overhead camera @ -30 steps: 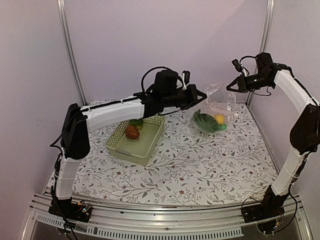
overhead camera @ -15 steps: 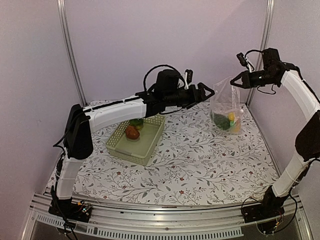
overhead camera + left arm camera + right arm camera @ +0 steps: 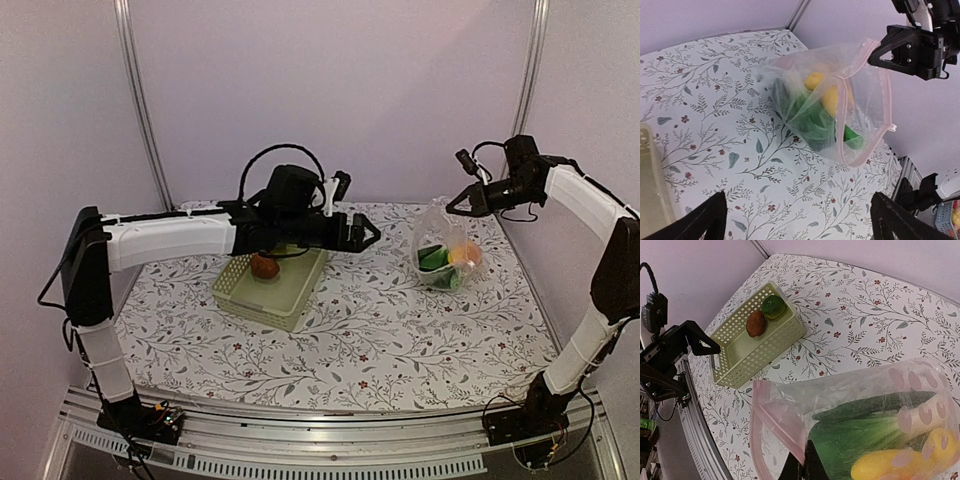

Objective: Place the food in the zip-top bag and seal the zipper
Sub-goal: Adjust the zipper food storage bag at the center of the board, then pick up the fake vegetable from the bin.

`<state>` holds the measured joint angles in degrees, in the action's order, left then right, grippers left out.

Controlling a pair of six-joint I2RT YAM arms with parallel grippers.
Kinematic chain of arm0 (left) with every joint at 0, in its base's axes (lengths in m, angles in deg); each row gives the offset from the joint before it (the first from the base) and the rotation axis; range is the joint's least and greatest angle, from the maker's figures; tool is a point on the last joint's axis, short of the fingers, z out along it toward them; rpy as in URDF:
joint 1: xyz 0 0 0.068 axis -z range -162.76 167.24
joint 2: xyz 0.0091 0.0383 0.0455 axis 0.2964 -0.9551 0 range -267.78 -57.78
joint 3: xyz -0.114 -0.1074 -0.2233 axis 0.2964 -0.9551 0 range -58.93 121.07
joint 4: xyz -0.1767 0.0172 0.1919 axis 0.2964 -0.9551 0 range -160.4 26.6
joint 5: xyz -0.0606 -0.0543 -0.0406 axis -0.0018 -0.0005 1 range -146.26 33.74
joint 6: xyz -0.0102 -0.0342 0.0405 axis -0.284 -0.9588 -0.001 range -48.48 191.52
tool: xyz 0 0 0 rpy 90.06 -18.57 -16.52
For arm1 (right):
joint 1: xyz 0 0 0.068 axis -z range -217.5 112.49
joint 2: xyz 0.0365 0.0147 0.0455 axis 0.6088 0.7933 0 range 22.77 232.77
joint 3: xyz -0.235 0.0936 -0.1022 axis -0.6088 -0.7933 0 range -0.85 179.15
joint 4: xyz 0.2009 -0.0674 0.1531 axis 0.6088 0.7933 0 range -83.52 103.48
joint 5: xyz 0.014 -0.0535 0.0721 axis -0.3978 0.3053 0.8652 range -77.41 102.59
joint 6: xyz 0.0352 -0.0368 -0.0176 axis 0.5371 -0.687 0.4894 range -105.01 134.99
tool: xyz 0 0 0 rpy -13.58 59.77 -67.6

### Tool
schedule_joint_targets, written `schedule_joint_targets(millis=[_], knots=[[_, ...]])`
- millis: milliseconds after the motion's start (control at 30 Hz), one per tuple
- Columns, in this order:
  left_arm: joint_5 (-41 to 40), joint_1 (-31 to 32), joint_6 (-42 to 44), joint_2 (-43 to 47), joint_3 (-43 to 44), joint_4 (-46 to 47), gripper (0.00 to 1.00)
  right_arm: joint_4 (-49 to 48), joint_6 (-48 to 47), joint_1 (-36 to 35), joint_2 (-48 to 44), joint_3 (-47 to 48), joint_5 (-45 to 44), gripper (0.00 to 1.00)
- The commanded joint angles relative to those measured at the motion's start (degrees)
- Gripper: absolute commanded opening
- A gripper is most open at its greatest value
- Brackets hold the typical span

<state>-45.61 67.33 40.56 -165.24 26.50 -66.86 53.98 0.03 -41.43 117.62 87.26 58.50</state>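
Observation:
The clear zip-top bag (image 3: 445,258) hangs at the back right from my right gripper (image 3: 456,205), which is shut on the pink zipper strip (image 3: 777,412) at the mouth's corner. The mouth gapes open. Inside lie a green cucumber (image 3: 875,407), a bok choy (image 3: 855,440) and a yellow piece (image 3: 885,467). My left gripper (image 3: 365,235) stands open with nothing in it, left of the bag and above the table; the bag (image 3: 825,110) shows ahead of its fingertips (image 3: 707,220). More food, a brown piece (image 3: 755,323) and a green piece (image 3: 773,306), sits in the basket.
The pale green lattice basket (image 3: 272,290) stands left of centre, under the left forearm. A floral cloth (image 3: 400,340) covers the table. Metal corner posts (image 3: 525,90) and pale walls close the back and sides.
My left gripper opened, came off the bag and drew back left toward the basket. My right gripper kept the bag's corner, lifted it upright, then came down a little.

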Motion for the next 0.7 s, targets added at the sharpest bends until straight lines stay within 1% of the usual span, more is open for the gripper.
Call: schedule_joint_targets(millis=[0,33,67,100,133,200,233,267,333,400,533,667], knots=[[-25.62,-0.65,8.50,4.49,1.11,-16.07,1.00,-1.70,-1.26,-0.25,-3.21,-1.08,1.46,0.00],[-34.83,-0.89,6.52,4.94,2.17,-20.61,1.00,-1.71,-1.29,-0.25,-3.50,-1.10,1.55,0.00],[-42.05,-1.33,4.87,5.30,2.46,-24.21,1.00,-1.71,-1.34,-0.31,-3.67,-1.10,1.55,0.00],[-46.03,-2.03,3.70,5.82,1.98,-26.90,1.00,-1.81,-1.38,-0.37,-3.76,-1.15,1.62,0.00],[-46.94,-3.24,3.45,6.07,1.37,-28.68,1.00,-1.98,-1.39,-0.31,-3.83,-1.33,1.64,0.00],[-44.33,-7.17,2.08,6.29,-0.09,-31.67,1.00,-2.33,-1.21,-0.33,-3.67,-1.54,1.87,0.00],[-41.89,-8.09,2.65,6.67,-1.05,-31.35,1.00,-2.40,-1.10,-0.36,-3.50,-1.42,2.12,0.00],[-39.94,-9.21,3.29,7.37,-3.43,-29.31,1.00,-2.18,-1.11,-0.38,-3.09,-1.23,2.24,0.00],[-38.14,-11.17,1.72,8.89,-8.75,-24.47,1.00,-1.63,-1.29,-0.33,-2.62,-0.94,2.34,0.00],[-36.07,-12.89,-2.67,9.53,-12.88,-20.54,0.96,-1.77,-1.61,-0.31,-2.81,-1.49,2.07,0.00],[-30.47,-15.13,-9.86,8.56,-14.10,-17.82,0.88,-2.18,-1.65,-0.31,-3.52,-2.50,1.99,0.00],[-29.42,-15.48,-13.42,6.56,-13.18,-16.26,0.86,-2.38,-1.87,-0.37,-3.59,-2.77,2.01,0.00]])
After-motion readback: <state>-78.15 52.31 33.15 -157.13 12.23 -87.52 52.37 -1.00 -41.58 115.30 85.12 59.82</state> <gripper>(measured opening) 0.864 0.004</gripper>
